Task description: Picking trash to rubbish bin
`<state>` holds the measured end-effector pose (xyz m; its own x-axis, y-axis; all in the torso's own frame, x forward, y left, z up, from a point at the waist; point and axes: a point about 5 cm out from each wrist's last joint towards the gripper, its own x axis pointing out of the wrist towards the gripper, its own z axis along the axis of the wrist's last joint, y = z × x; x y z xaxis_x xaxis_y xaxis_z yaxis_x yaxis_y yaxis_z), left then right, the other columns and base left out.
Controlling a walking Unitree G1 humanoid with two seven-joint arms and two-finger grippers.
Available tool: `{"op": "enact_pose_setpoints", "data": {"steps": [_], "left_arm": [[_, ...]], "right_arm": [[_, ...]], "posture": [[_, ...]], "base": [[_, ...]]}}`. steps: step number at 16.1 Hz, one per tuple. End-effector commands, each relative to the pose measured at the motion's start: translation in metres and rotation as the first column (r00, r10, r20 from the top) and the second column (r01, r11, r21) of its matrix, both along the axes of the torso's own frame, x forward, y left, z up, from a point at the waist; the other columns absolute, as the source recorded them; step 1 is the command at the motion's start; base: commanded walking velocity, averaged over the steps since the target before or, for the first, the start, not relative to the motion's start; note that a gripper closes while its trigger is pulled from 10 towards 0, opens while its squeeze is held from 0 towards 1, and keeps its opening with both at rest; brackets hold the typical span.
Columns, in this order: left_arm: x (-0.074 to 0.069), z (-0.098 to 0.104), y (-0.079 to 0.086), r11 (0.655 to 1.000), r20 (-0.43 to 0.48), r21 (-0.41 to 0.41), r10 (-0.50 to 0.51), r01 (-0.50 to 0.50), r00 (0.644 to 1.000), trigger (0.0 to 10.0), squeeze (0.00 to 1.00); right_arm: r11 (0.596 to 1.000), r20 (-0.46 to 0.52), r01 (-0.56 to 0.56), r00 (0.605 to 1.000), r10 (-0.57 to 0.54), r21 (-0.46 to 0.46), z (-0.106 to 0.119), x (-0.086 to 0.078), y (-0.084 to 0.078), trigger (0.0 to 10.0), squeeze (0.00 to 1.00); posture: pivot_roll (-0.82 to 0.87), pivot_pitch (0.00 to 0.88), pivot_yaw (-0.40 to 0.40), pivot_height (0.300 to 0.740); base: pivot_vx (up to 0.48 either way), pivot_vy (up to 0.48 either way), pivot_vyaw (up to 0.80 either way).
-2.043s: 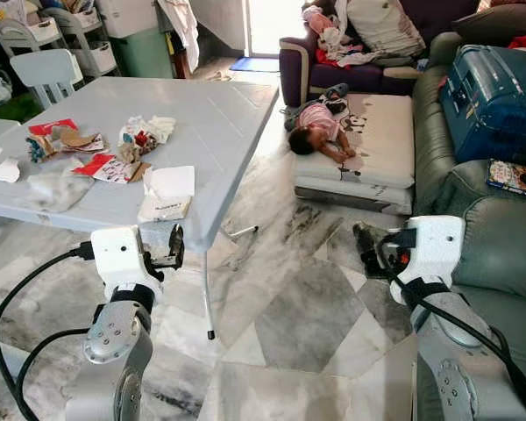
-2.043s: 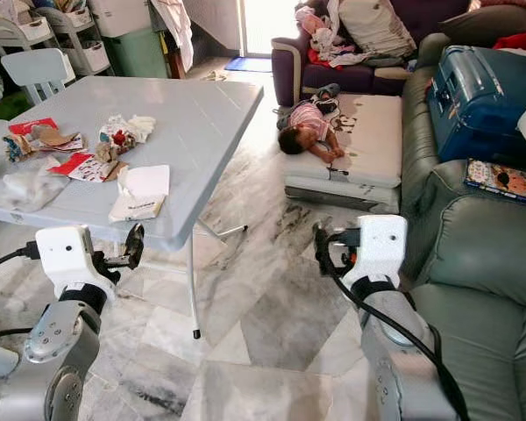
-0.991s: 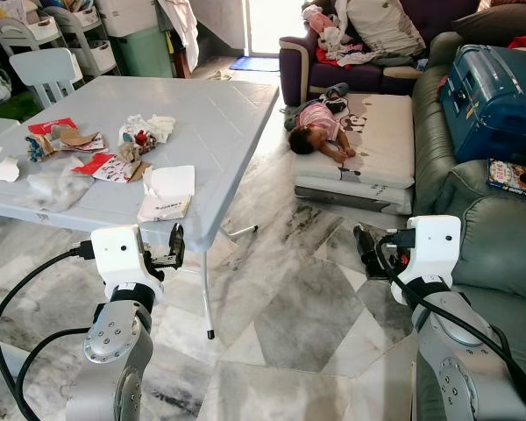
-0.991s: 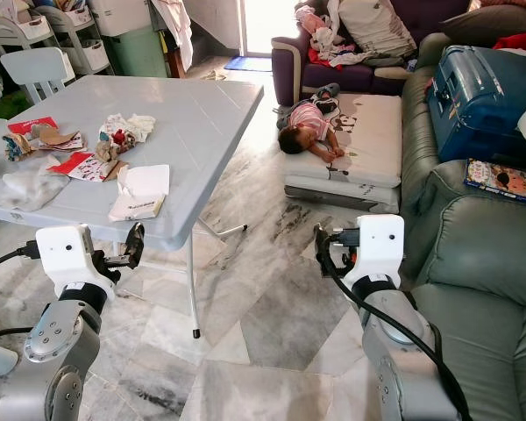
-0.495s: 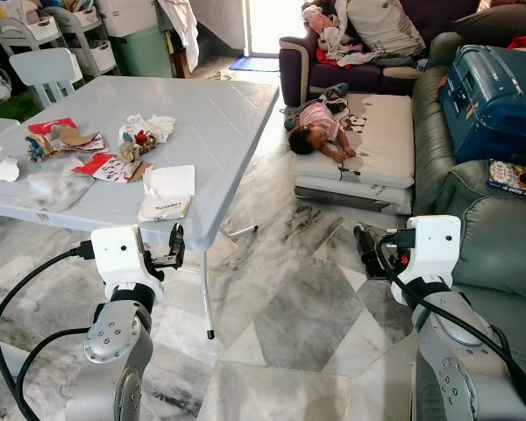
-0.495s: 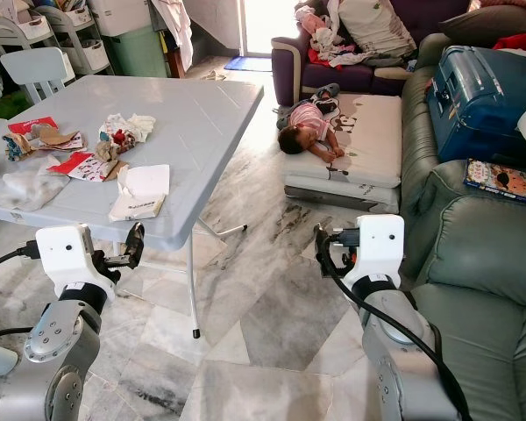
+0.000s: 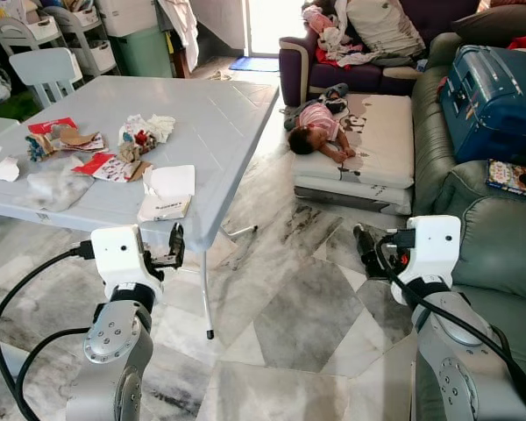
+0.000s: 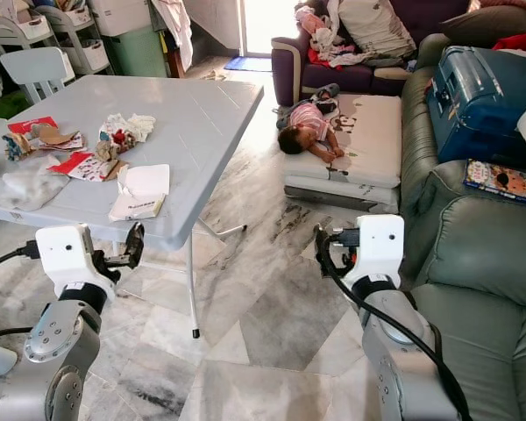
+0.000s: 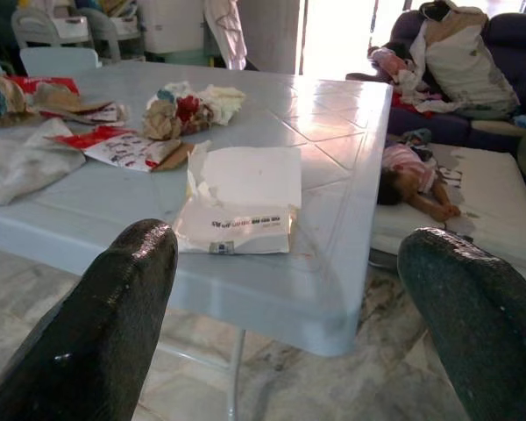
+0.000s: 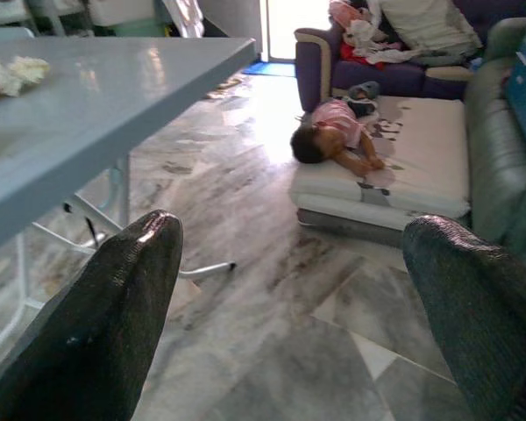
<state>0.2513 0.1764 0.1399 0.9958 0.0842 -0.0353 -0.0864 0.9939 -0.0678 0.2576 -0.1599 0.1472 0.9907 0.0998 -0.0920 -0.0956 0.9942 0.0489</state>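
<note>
Left wrist view: left gripper (image 9: 285,324) spread wide and holding nothing, hovering just short of the counter's (image 7: 212,123) near edge and slightly above its top. Right gripper (image 10: 294,316) likewise parted and unloaded, out over the marble floor (image 7: 289,316), well apart from any trash.

Nearest trash: torn white paper packet (image 9: 238,200), flat on the counter close to the near edge, long axis running near to far, printed end toward the gripper, ripped flap toward the far side. Beyond it, to the left, red wrapper (image 7: 110,167), crumpled wrappers (image 7: 142,133) and a limp clear plastic bag (image 7: 54,186). No bin identifiable.

Risks, judged from here: gripper coming in too low and striking the counter edge; flat paper hard to pinch from above, likely to slide farther away or tear; neighbouring scraps swept off onto the floor.

Farther right, a small child (image 7: 320,132) lying on a mattress (image 7: 377,149) by the sofa (image 7: 473,219); any turn or walk toward that side calls for wide clearance.
</note>
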Motion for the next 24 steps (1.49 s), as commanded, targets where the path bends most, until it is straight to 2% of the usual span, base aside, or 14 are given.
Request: {"op": "enact_pose_setpoints", "data": {"steps": [1,12,24], "left_arm": [[0.0002,0.0001,0.0001,1.0,0.002,0.016,0.008,-0.008,1.0,10.0,0.0],[-0.0001,-0.0037,-0.0062,0.999,-0.012,-0.029,-0.022,0.021,1.0,10.0,0.0],[0.0012,-0.0066,-0.0034,0.999,-0.031,-0.035,-0.007,0.006,0.999,10.0,0.0]], "right_arm": [[1.0,0.027,-0.017,1.0,0.016,0.019,0.0038,-0.0013,0.0016,10.0,0.0],[1.0,0.034,-0.002,0.999,0.002,0.006,0.0044,-0.0004,-0.0021,10.0,0.0],[1.0,0.034,0.004,0.999,-0.004,0.006,0.0034,0.0005,-0.0022,10.0,0.0]], "posture": [[0.03,0.0,0.006,0.74],[0.03,0.0,0.007,0.74],[0.03,0.0,0.007,0.74]], "base": [[0.0,0.0,0.0],[0.0,0.0,0.0],[0.0,0.435,0.0]]}}
